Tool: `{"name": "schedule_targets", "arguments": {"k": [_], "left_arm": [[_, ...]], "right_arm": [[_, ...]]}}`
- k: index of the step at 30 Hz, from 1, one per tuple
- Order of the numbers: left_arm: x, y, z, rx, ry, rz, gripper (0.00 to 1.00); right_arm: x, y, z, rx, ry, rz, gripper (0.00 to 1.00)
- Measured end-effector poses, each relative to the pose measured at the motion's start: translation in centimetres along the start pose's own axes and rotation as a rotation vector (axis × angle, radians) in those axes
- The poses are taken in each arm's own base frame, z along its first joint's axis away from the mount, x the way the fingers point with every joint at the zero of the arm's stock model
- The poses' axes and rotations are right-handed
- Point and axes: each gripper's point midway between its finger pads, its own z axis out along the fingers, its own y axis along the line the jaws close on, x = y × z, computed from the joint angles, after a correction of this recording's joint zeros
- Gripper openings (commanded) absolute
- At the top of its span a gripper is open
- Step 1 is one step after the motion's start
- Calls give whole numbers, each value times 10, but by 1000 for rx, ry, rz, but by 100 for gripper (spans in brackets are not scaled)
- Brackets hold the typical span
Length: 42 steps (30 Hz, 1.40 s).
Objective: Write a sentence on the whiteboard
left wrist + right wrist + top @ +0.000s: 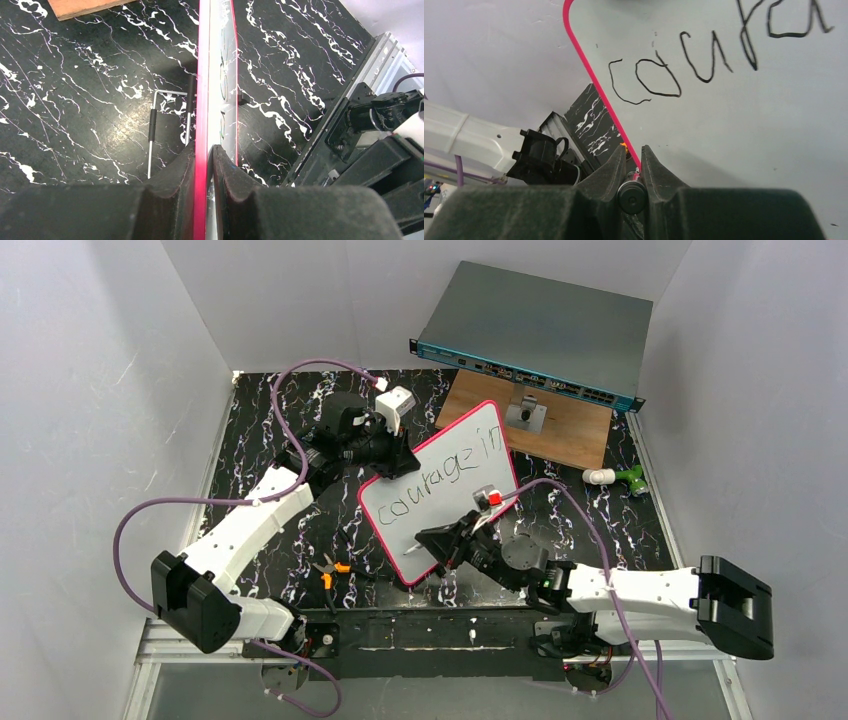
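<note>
Whiteboard [425,525] propped at a tilt, centre of the top view, over the black marbled table [260,455]; both pincers clamped tight.
Left gripper [205,150] pinches the board's pink frame at its upper-left edge. Right gripper [634,152], at the board's lower edge, is closed on a black marker [631,197] seen end-on. The sentence [447,473] reads "courage in" so far, slanting up to the right.

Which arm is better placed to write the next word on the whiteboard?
Right: the right end effector grips the marker at the whiteboard, while the left end effector clamps its edge.
</note>
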Motion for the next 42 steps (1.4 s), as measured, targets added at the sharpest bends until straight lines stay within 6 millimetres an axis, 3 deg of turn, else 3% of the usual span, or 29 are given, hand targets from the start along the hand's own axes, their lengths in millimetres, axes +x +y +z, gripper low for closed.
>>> {"name": "schedule_targets", "arguments": {"k": [9,19,31,42], "left_arm": [[0,0,0,-8,-10,-28,0],[6,5,-8,-62,-28,-62,0],[6,6,-10,-73,-35,-73,0],[6,7,-10,-76,-35,-77,0]], "right_arm": [[12,15,11,-52,28,-16,1],[2,16,14,-45,-24,5,1],[18,1,20,16,4,11,1],[14,-12,21,87,-29,23,1]]}}
